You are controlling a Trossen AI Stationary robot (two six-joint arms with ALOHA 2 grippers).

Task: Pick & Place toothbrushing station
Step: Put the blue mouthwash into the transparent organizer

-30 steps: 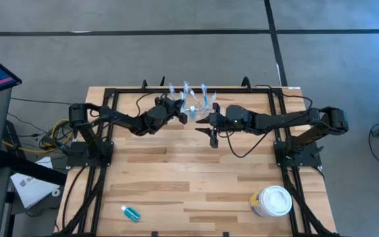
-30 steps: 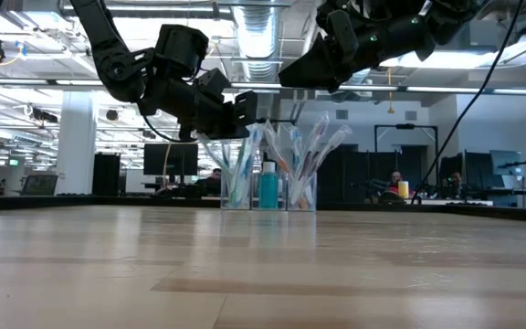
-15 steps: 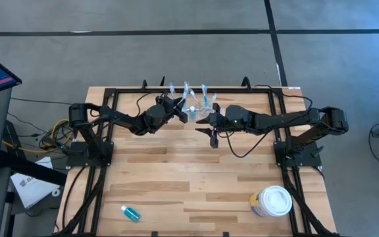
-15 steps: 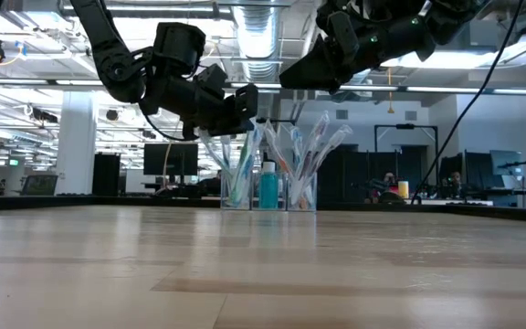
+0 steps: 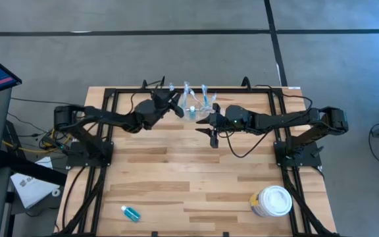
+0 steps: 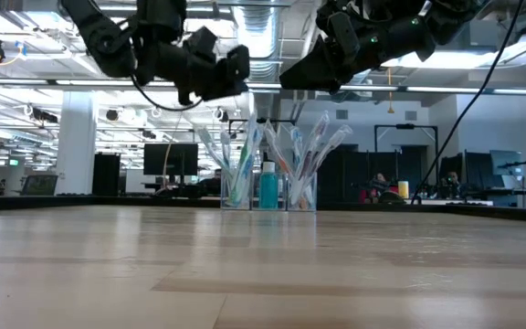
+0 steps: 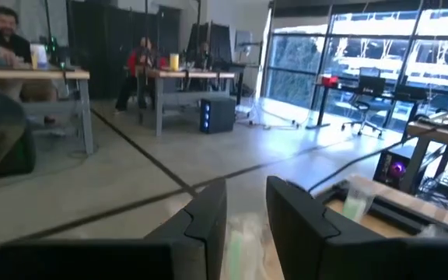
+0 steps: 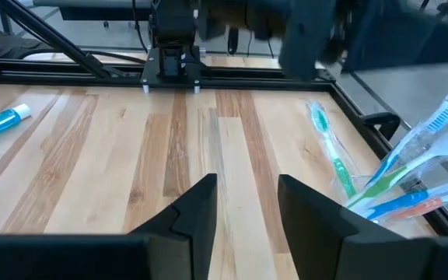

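Across the wooden table (image 5: 189, 164), the toothbrush holder (image 5: 193, 105) is left standing at the far edge as the left gripper (image 5: 174, 102), apparently just released, is lifted away empty, while the right gripper (image 5: 214, 136) is held part-open beside it.

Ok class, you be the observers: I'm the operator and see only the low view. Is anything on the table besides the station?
Observer: Yes, a white-lidded tub stands in the corner far from the station, on the right arm's side.
Operator: And on the left side?
Observer: A small teal tube lies near that same far edge.
Operator: Does the right pincer hold anything?
Observer: No. Its wrist view shows the right pincer open and empty.
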